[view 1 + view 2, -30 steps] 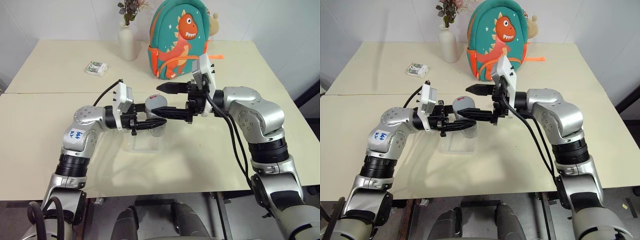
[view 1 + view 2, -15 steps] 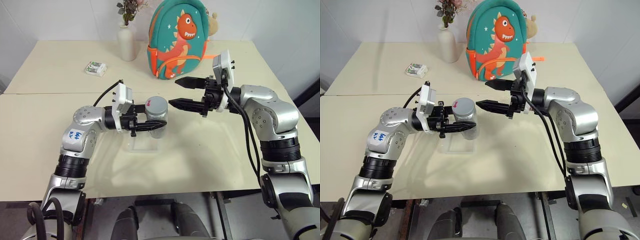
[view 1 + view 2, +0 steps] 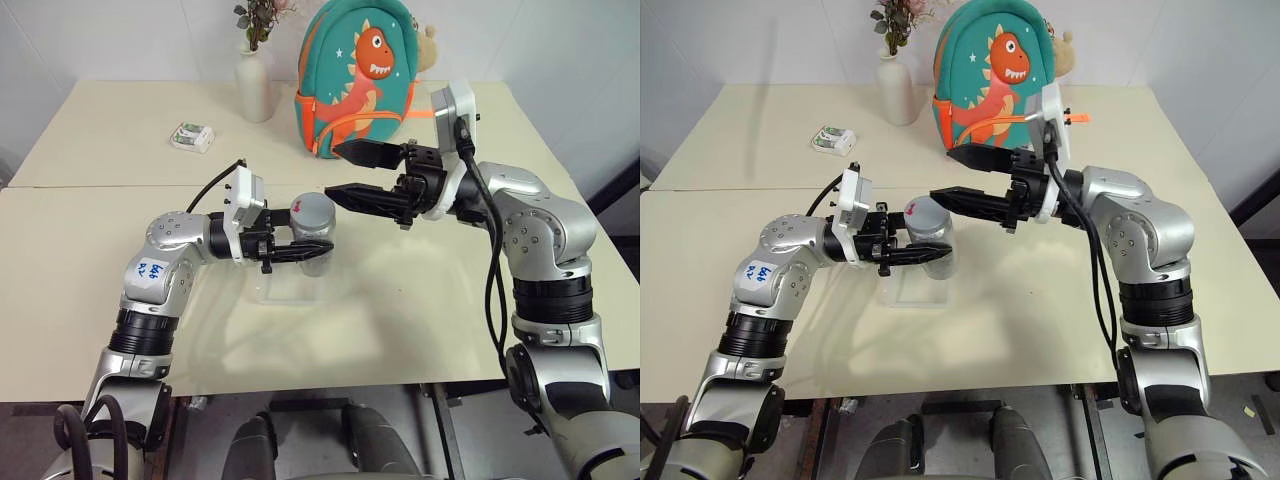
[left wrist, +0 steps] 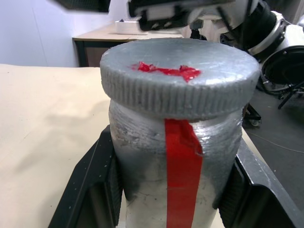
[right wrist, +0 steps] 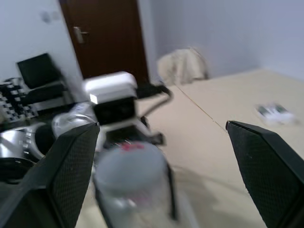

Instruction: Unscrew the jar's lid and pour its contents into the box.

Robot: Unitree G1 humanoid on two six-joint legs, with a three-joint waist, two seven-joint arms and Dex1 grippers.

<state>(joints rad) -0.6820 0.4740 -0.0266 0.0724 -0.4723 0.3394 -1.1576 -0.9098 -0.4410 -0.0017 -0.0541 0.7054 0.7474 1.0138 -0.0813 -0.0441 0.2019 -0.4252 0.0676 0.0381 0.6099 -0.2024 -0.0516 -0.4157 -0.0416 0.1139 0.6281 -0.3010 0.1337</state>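
Unscrewing step: left gripper (image 3: 300,249) clamped on jar (image 3: 314,235) above box (image 3: 285,290), lid (image 4: 179,80) on; right gripper (image 3: 345,173), jaws apart beside it, must next close on lid and twist.

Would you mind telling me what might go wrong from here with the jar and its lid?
The right gripper is open and apart from the lid, so its fingers may close off-centre and slip. The left gripper holds the jar low on its body; twisting could turn it in the grip. The box beneath could get knocked.
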